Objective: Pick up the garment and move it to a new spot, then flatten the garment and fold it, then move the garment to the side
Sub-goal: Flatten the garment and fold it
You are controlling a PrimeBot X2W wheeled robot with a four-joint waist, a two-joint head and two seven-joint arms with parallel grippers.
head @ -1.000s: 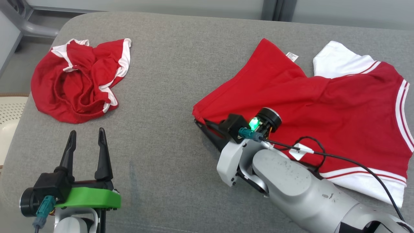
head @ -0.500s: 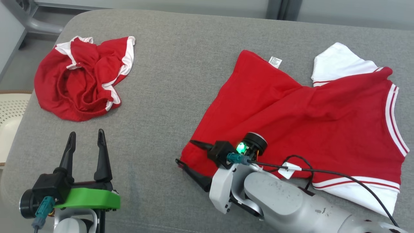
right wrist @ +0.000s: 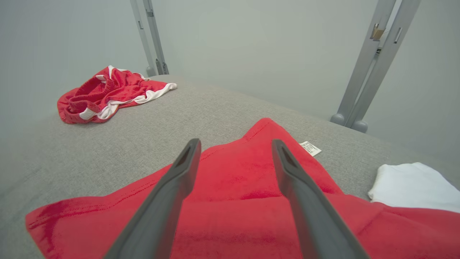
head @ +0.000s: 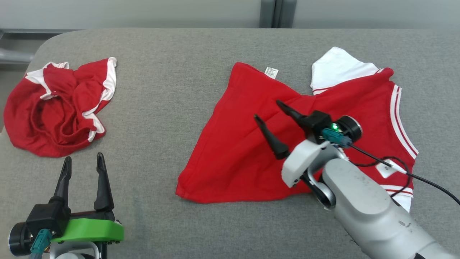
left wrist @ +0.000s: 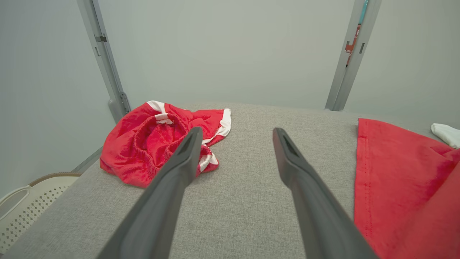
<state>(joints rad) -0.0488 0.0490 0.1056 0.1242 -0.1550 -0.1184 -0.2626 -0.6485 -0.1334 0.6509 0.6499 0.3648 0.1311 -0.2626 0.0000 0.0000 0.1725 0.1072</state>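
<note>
above the red shirt [head: 233, 162], the right claw [head: 267, 109] hangs spread wide.

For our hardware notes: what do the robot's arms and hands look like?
The left hand and right hand each have two long, dark, tapering fingers on a black block. The left carries a bright green bracket and a teal connector; the right a small green light, a teal plug, a thin black cable and a scuffed pale grey forearm.
</note>
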